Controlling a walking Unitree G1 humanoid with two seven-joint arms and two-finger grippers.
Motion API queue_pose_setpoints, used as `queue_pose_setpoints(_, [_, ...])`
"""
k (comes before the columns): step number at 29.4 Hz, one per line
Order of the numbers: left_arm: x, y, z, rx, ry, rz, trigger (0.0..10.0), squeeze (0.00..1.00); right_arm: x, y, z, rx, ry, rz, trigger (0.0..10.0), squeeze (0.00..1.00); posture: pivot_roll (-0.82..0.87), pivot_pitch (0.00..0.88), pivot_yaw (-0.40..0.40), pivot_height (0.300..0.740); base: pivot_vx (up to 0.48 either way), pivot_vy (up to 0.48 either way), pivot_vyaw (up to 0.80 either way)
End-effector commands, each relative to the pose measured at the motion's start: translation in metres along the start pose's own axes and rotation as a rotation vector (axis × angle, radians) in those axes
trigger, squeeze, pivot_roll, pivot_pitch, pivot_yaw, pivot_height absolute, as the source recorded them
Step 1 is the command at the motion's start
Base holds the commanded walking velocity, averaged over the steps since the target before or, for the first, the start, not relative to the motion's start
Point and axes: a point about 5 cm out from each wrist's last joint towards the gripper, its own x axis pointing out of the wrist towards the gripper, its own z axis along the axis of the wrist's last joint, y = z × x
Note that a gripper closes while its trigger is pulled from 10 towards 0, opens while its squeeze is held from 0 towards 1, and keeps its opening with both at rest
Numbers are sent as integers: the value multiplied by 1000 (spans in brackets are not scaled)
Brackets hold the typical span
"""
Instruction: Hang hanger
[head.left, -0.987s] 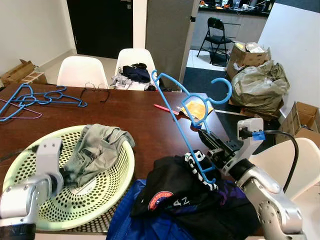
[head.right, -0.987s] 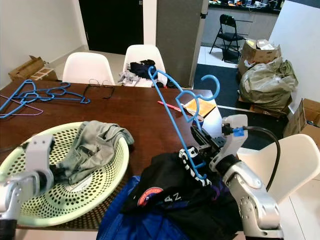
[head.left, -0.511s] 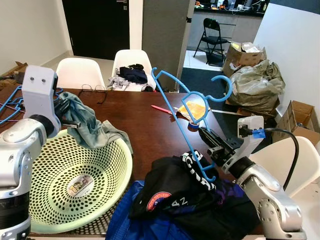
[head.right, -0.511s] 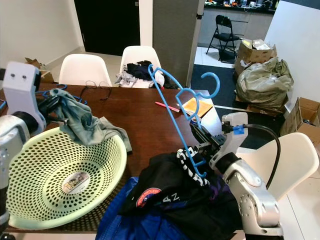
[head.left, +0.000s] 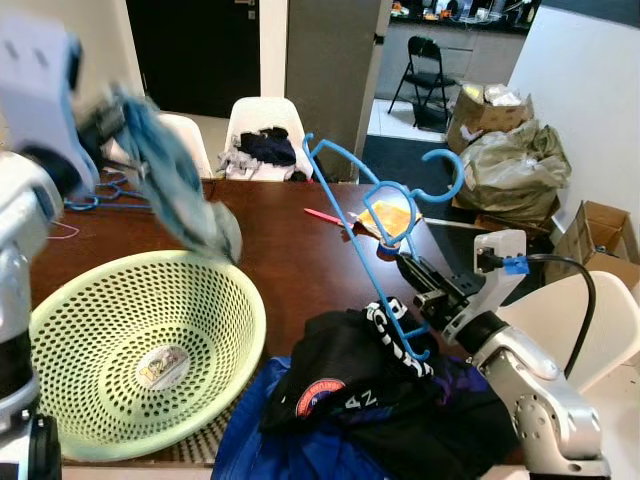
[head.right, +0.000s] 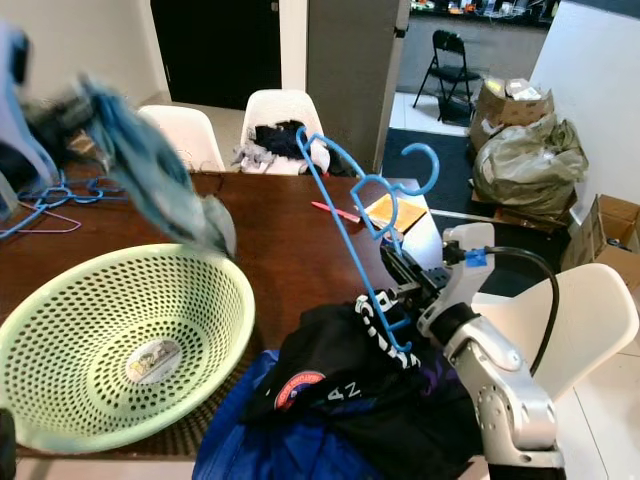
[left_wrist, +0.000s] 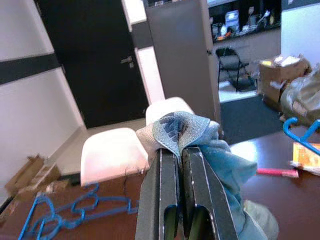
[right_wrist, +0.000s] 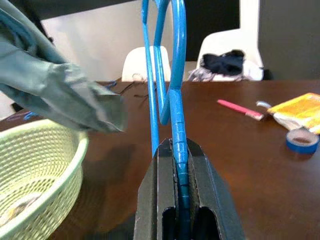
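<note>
Lifting a grey-blue garment (head.left: 175, 190) clear of the green basket (head.left: 140, 350), the left gripper (left_wrist: 181, 150) has its two fingers pressed together on a fold of the cloth, up high at the robot's left, motion-blurred in the head views; the rest of the cloth hangs down over the basket's far rim. The right gripper (right_wrist: 180, 165) is closed on one shoulder arm of the blue hanger (head.left: 375, 225), which stands tilted above the table (head.left: 290, 250), hook end up and toward the right, lower end just over the dark clothes pile (head.left: 370, 400) at the table's near edge

Step in hand, as I judge it: garment picked, hanger held ready, the two not yet joined. Next move calls for bringing the cloth across to the hanger, or the hanger into it, and threading an arm of the hanger through an opening; the cloth is bunched, so finding that opening looks hard with one pinch point. No rail to hang on that I can make out

Writing: white letters on the black garment in the pile, partly folded, something like "AN" readable, the rest cut off; a round red-and-white patch beside it, text too small. A sticker on the basket's floor (head.left: 163, 368), unreadable. More blue hangers (left_wrist: 65, 217) lie on the table's far left
</note>
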Motion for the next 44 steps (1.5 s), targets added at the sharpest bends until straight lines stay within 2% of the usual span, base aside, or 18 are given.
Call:
queue_pose_setpoints(1, [2, 4, 19, 67, -64, -6, 10000, 0, 0, -2, -1, 3, -6, -8, 10000, 0, 40, 0, -59, 740, -480, 0, 0])
queue_pose_setpoints(9, [8, 13, 35, 105, -122, 19, 10000, 0, 1, -2, -1, 6, -8, -7, 10000, 0, 40, 0, -60, 740, -480, 0, 0])
queue_pose_setpoints(16, [10, 15, 45, 67, -171, 22, 10000, 0, 1, -2, -1, 9, -10, -8, 10000, 0, 39, 0, -60, 740, -480, 0, 0])
queue_pose_setpoints(22, [13, 5, 50, -7, -203, -36, 10000, 0, 0, -2, -1, 13, -14, -10, 10000, 0, 38, 0, -56, 740, -480, 0, 0])
queue_pose_setpoints(26, [16, -33, 46, -129, -220, -187, 10000, 0, 1, -4, 1, 59, -42, -26, 10000, 0, 39, 0, -53, 740, -480, 0, 0])
queue_pose_setpoints(28, [16, -33, 46, -129, -220, -187, 10000, 0, 1, -4, 1, 59, -42, -26, 10000, 0, 39, 0, -53, 740, -480, 0, 0])
queue_pose_setpoints(29, [17, -65, 25, -216, -160, -288, 10000, 0, 2, -11, -5, 48, 6, -84, 10000, 0, 37, 0, -50, 740, -480, 0, 0])
queue_pose_setpoints(31, [17, -65, 25, -216, -160, -288, 10000, 0, 2, -11, -5, 48, 6, -84, 10000, 0, 37, 0, -50, 740, -480, 0, 0])
queue_pose_setpoints(32, [15, -81, 9, -249, -110, -329, 10000, 0, 1, -16, -10, 15, 51, -125, 10000, 0, 37, 0, -50, 740, -304, 0, -800])
queue_pose_setpoints(33, [15, -81, 9, -249, -110, -329, 10000, 0, 1, -16, -10, 15, 51, -125, 10000, 0, 37, 0, -50, 740, -304, 0, -800])
queue_pose_setpoints(34, [6, -108, -36, -230, 40, -387, 10000, 0, -6, -35, -25, -22, 155, -261, 10000, 0, 33, 0, -46, 740, 0, 0, -800])
queue_pose_setpoints(35, [6, -108, -36, -230, 40, -387, 10000, 0, -6, -35, -25, -22, 155, -261, 10000, 0, 33, 0, -46, 740, 0, 0, -800])
queue_pose_setpoints(37, [-5, -126, -73, -199, 162, -424, 10000, 0, -14, -50, -35, -63, 223, -371, 10000, 0, 28, 0, -48, 740, 0, 0, -800])
queue_pose_setpoints(38, [-5, -126, -73, -199, 162, -424, 10000, 0, -14, -50, -35, -63, 223, -371, 10000, 0, 28, 0, -48, 740, 0, 0, -800])
queue_pose_setpoints(40, [-20, -142, -108, -281, 274, -456, 10000, 0, -22, -60, -40, -97, 263, -428, 10000, 0, 23, 0, -51, 740, 0, 0, -800])
queue_pose_setpoints(42, [-20, -142, -108, -281, 274, -456, 10000, 0, -22, -60, -40, -97, 263, -428, 10000, 0, 23, 0, -51, 740, 0, 0, -800])
queue_pose_setpoints(43, [-33, -151, -129, -291, 341, -476, 10000, 0, -26, -63, -42, -112, 283, -450, 10000, 0, 9, 0, -47, 740, 0, 0, -800])
queue_pose_setpoints(44, [-33, -151, -129, -291, 341, -476, 10000, 0, -26, -63, -42, -112, 283, -450, 10000, 0, 9, 0, -47, 740, 0, 0, -800])
